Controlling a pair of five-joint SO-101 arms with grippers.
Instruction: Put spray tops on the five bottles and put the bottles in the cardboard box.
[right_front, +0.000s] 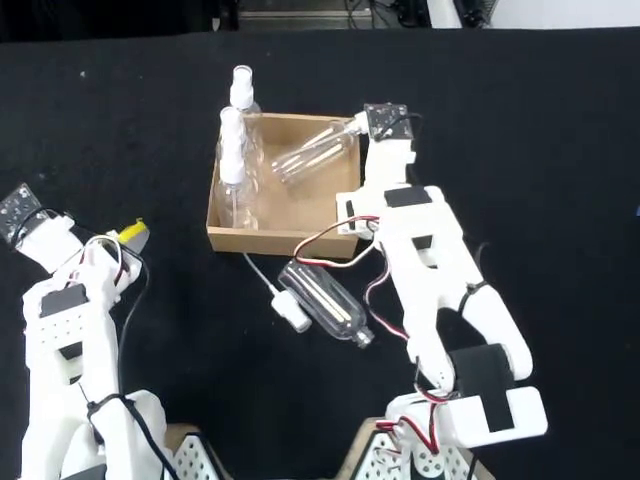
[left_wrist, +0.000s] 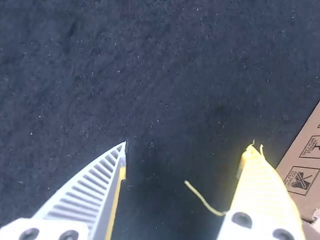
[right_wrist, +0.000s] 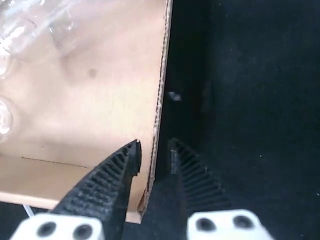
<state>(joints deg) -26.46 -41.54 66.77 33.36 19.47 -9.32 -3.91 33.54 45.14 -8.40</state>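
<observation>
The cardboard box (right_front: 281, 241) holds four bottles (right_front: 238, 190) — a fifth bottle (right_front: 326, 300) lies outside it.

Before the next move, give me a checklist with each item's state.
1. Is the left gripper open and empty: ok.
2. Is the right gripper clear of the box: not ok; its fingers stand either side of the box wall, a narrow gap apart.
3. Is the loose bottle capped: not ok; the spray top lies beside it.
4. Are the upright bottles capped: ok.
5. Is the lying bottle in the box capped: cannot tell.
6. Are all five bottles accounted for: ok; five can be made out.
</observation>
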